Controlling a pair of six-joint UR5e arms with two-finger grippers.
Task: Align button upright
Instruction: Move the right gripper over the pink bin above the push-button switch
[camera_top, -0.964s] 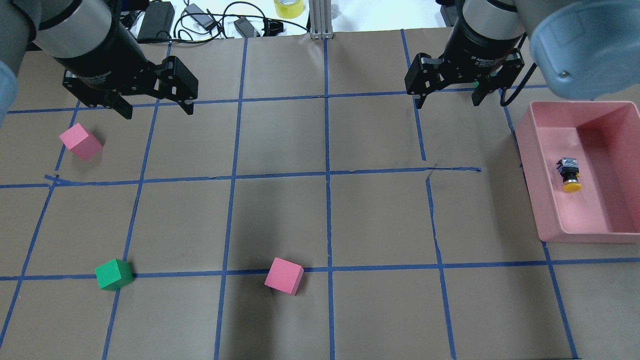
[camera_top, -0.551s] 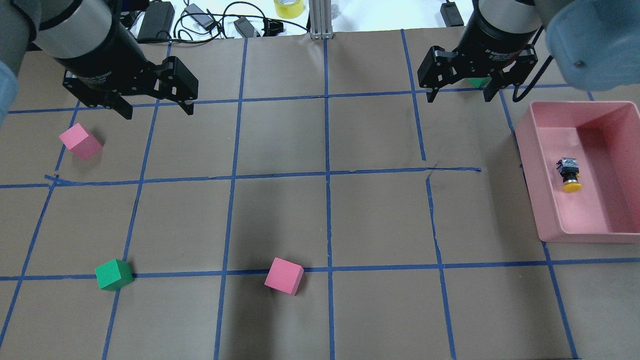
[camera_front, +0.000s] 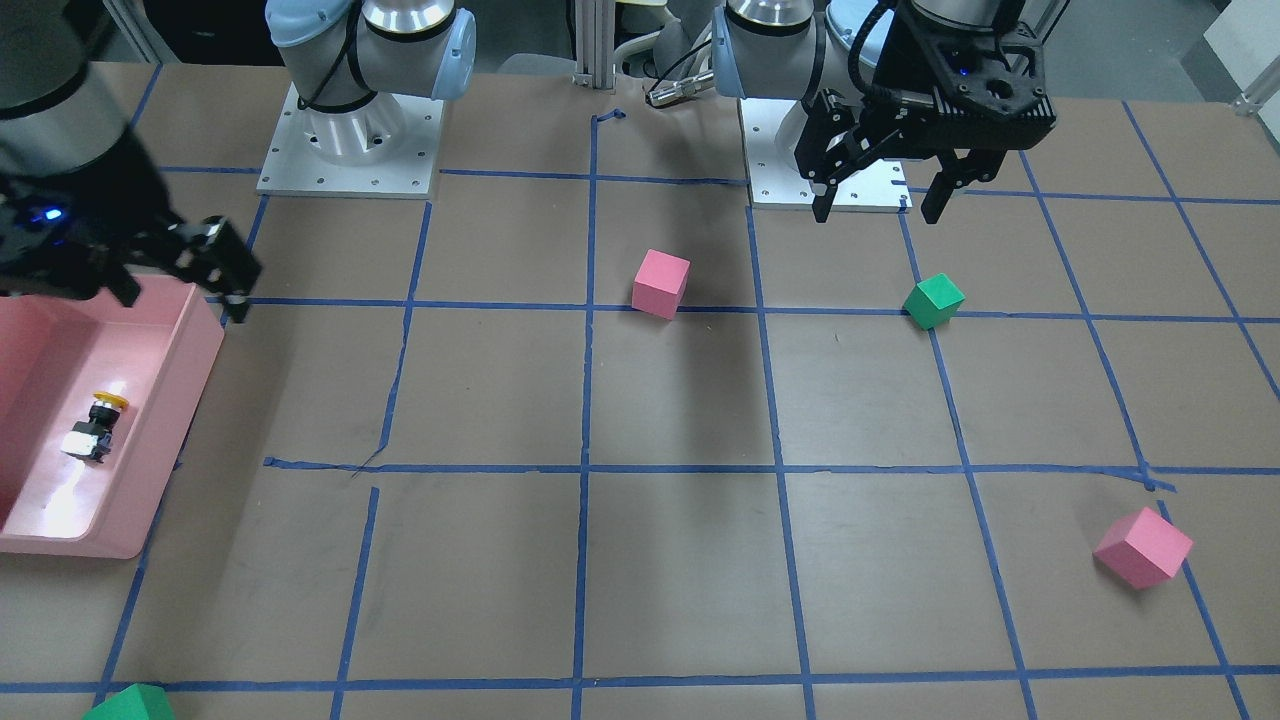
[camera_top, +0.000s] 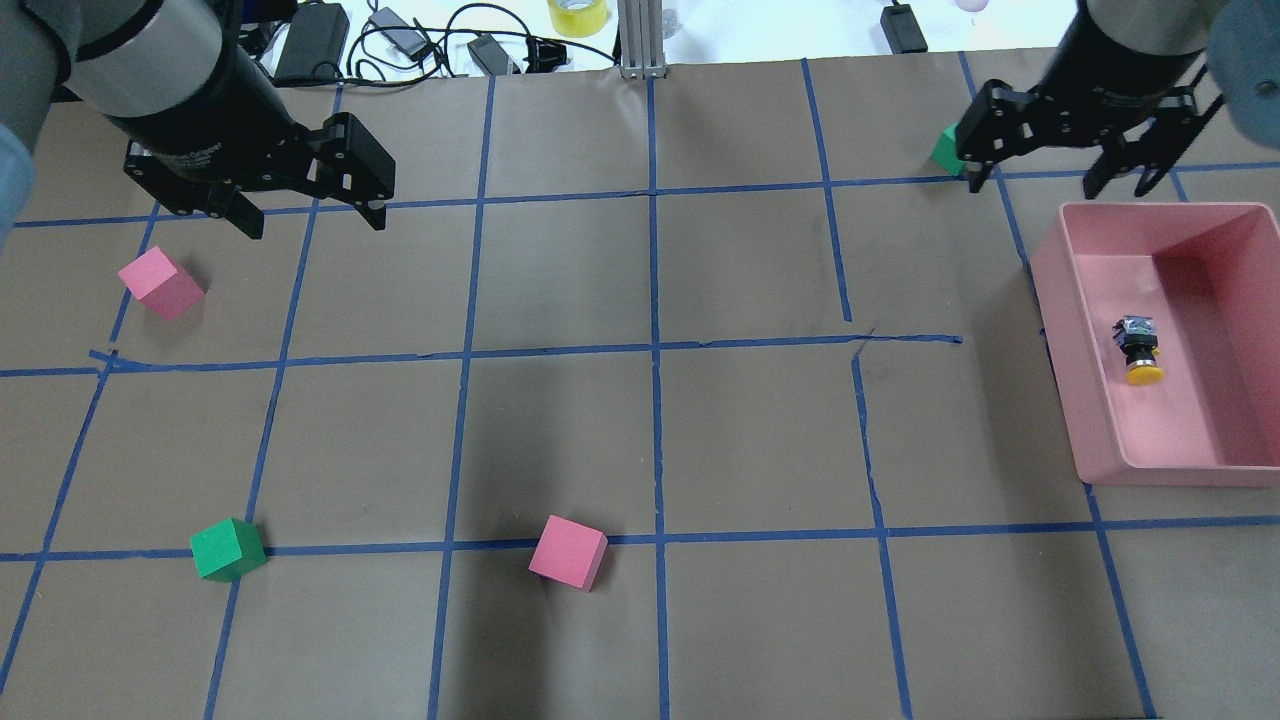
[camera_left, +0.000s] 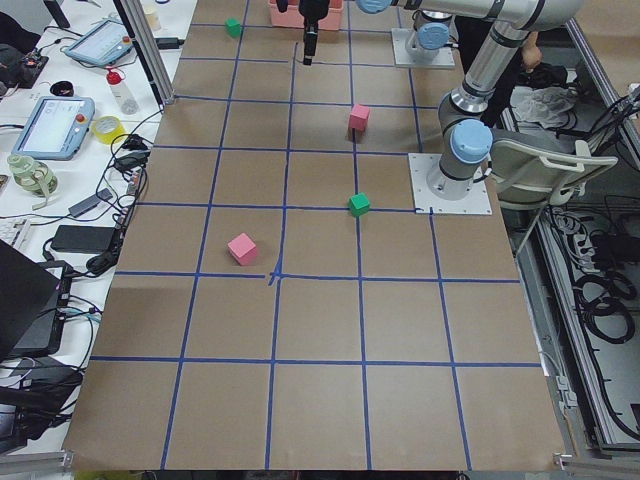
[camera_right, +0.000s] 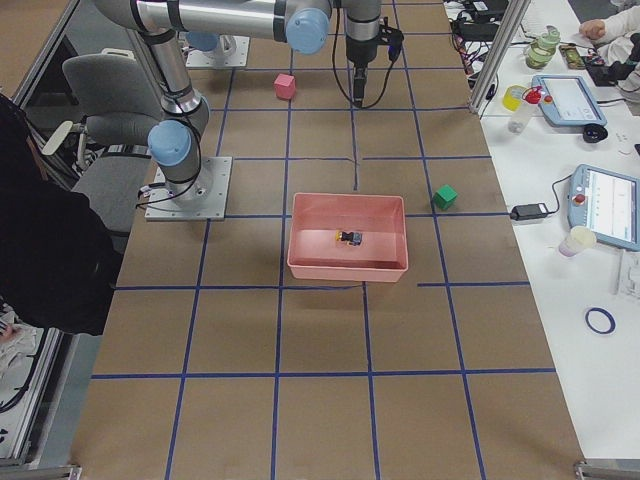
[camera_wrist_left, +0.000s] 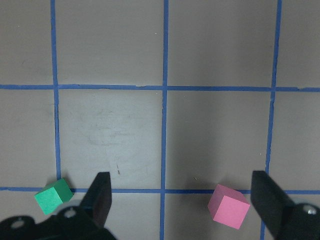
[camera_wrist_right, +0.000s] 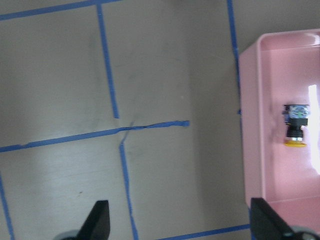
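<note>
i see the button (camera_top: 1140, 352) sideways in the right-edge pink bin (camera_top: 1058, 340); right gripper (camera_top: 1035, 187) and left gripper (camera_top: 316, 226) spread apart.

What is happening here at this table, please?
Two robot arms are at a table and neither holds anything. The yellow-capped push-button lies on its side inside the pink bin, so it is not yet upright. The right claw hovers open beside the bin's far corner. The left claw hangs open near a pink cube. Nothing touches the button.
</note>
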